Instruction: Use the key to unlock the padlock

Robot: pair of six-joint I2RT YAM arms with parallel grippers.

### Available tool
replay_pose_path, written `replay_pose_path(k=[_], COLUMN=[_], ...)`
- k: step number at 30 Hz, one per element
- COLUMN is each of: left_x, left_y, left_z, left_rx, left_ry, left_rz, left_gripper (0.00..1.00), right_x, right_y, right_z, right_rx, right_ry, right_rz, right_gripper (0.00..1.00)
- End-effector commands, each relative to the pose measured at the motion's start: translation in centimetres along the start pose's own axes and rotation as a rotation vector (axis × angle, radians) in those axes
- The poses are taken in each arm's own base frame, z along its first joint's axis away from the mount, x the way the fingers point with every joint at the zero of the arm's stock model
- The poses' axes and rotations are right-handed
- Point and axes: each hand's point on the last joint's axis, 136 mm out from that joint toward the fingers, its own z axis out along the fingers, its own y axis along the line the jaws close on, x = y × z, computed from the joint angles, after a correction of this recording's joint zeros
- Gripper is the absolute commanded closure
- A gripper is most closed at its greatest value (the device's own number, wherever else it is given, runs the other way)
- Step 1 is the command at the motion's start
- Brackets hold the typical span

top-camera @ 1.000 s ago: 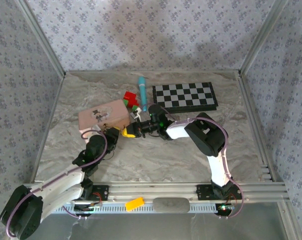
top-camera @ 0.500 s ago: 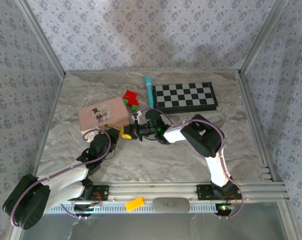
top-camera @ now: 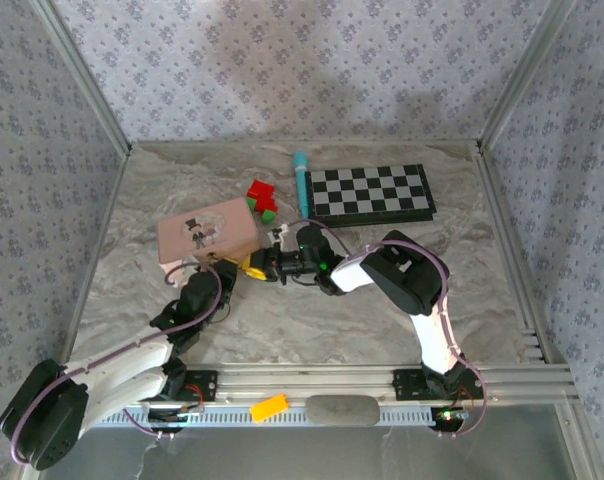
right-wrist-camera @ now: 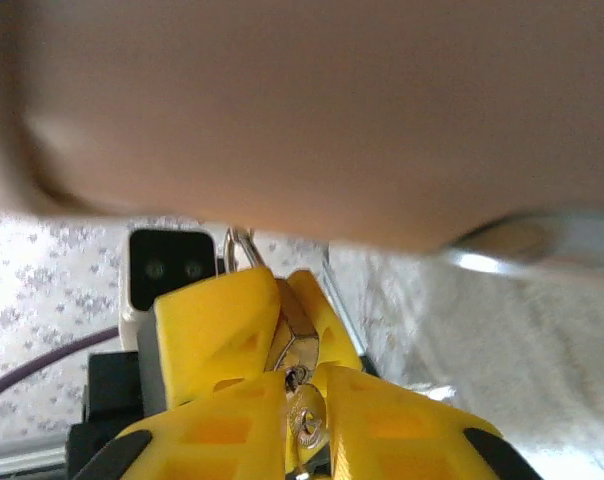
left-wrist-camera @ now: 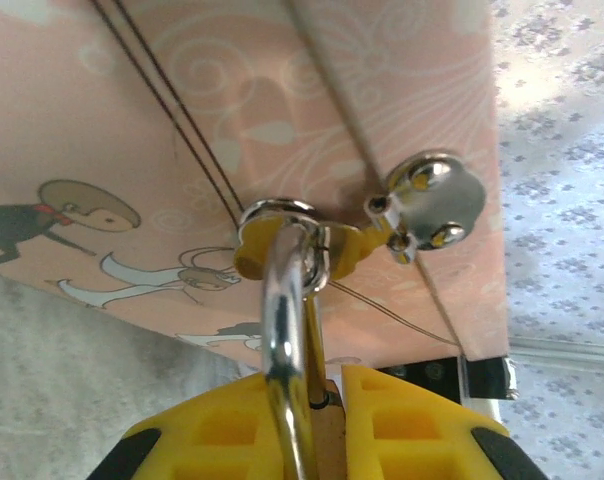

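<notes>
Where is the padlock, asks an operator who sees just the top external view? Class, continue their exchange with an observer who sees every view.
Observer: The left gripper clamps the padlock by its brass body.
Operator: Is it hooked to anything?
Observer: Its shackle runs through the metal loop on the pink box.
Operator: And the key?
Observer: The key sits between the right gripper's fingers, tip at the padlock's underside.
</notes>
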Motion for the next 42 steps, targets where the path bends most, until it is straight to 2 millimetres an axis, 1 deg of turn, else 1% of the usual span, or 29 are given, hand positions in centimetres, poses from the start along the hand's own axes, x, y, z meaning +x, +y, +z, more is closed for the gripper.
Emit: replay_pose_path(k=[1, 5, 8, 12, 16, 22, 28, 32, 37, 39, 42], left_x=[-0.9, -0.5, -0.2, 0.0, 0.1, 0.5, 0.6, 0.8, 1.1, 1.3, 1.4], left_y=[-1.8, -1.9, -2.2, -2.9, -3.3, -3.9, -3.7, -3.8, -3.8, -3.7, -3.7], left_z=[0.2, 0.9, 1.3, 1.5, 1.6, 1.6, 1.6, 1.6, 1.7, 1.7, 1.8], left_rx=[0.016, 0.012, 0.017, 0.03, 0.039, 0.052, 0.049, 0.052, 0.051, 0.05, 0.052], left_ry=[-0.053, -0.039, -0.03, -0.025, -0.017, 0.003, 0.009, 0.016, 0.031, 0.035, 0.04], left_rz=[0.013, 0.006, 0.003, 0.005, -0.006, -0.023, -0.026, -0.027, -0.027, -0.027, -0.03], left_gripper=[1.0, 1.0, 1.0, 1.0, 1.0, 1.0, 1.0, 1.0, 1.0, 1.0, 1.0], right_x=[-2.2, -1.9, -1.5, -0.5, 0.2, 0.8, 0.4, 0.1, -0.1, -0.1, 0.0], right_y=[1.4, 0.7, 0.2, -0.5, -0.8, -0.2, 0.4, 0.7, 1.4, 1.5, 1.5], right_z=[-1.7, -2.4, -2.7, -2.4, -1.5, -0.6, -0.7, -0.3, 0.1, 0.2, 0.4], right_rx=[-0.043, -0.033, -0.018, -0.001, 0.004, -0.016, -0.035, -0.044, -0.064, -0.066, -0.063], right_ry=[-0.128, -0.146, -0.16, -0.161, -0.152, -0.144, -0.16, -0.161, -0.159, -0.155, -0.151], right_rz=[-0.035, -0.032, -0.038, -0.049, -0.058, -0.067, -0.075, -0.08, -0.084, -0.086, -0.087], right_gripper=[0.74, 0.7, 0.67, 0.65, 0.65, 0.66, 0.67, 0.71, 0.74, 0.79, 0.94])
